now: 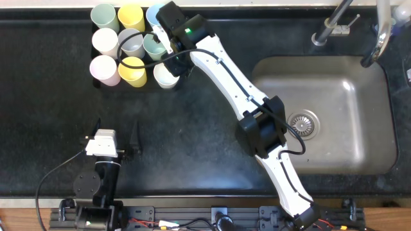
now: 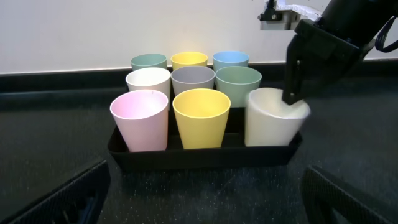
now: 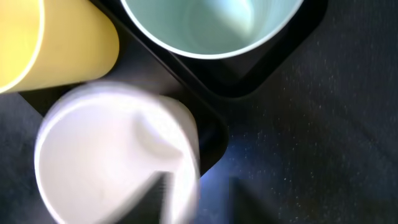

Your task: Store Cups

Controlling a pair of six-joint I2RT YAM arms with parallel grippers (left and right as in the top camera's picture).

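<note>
We see the white cup (image 2: 272, 121) tilted at the tray's (image 2: 205, 157) corner.
Right gripper (image 1: 173, 61) is letting go of its rim from above; left gripper (image 1: 117, 133) gapes empty, well apart.

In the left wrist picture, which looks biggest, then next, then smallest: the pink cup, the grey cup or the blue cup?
1. pink cup
2. grey cup
3. blue cup
Pink stands nearest the camera, blue farthest, so their real sizes may well match.
</note>
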